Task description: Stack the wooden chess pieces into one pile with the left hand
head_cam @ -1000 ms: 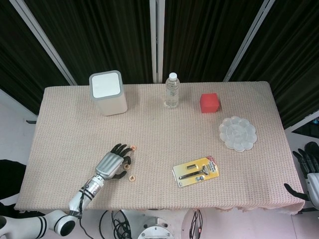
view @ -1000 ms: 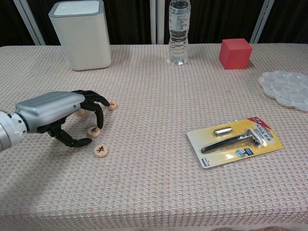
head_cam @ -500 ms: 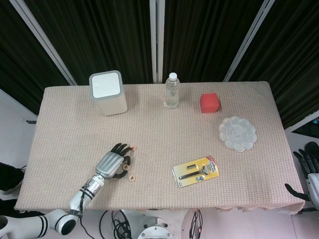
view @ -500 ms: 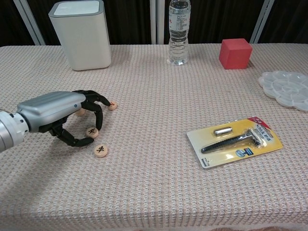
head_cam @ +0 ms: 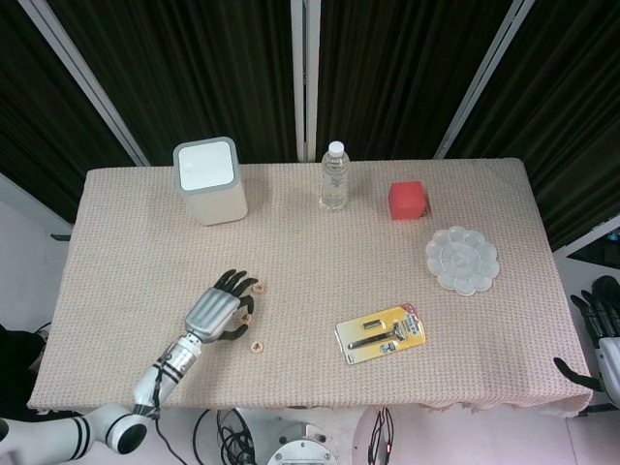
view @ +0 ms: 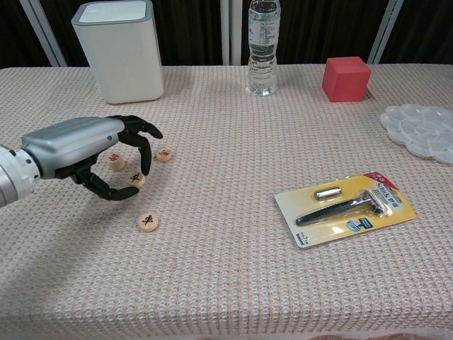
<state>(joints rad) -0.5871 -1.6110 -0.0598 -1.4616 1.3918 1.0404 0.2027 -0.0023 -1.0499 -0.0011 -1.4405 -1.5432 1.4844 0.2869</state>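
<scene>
The wooden chess pieces point(view: 147, 221) are small flat discs with inked characters, lying at about seven o'clock on the table point(view: 233, 283), toward its front left. In the chest view four show: one pinched in the left hand point(view: 92, 152), one under its fingers point(view: 145, 152) at point(view: 117, 161), one just past the fingertips at point(view: 164, 154), and a loose one at five o'clock from the hand. None is stacked yet.

They look light, rigid and smooth — easy to lift, but thin enough that a fingertip could skid them over the woven cloth. My judgement is that the rim is the place to take hold, thumb on one edge and a finger opposite, keeping the disc level so it sets flat on the next.

The left hand curls over the cluster, thumb and a finger gripping the held piece point(view: 136, 179) by its edges. The right hand point(head_cam: 603, 334) hangs off the table at three o'clock, holding nothing; whether its fingers are spread I cannot tell.

Further out: a packaged razor point(view: 345, 206), a white bin point(view: 120, 49), a water bottle point(view: 262, 46), a red cube point(view: 346, 78) and a palette tray point(view: 422, 131).
</scene>
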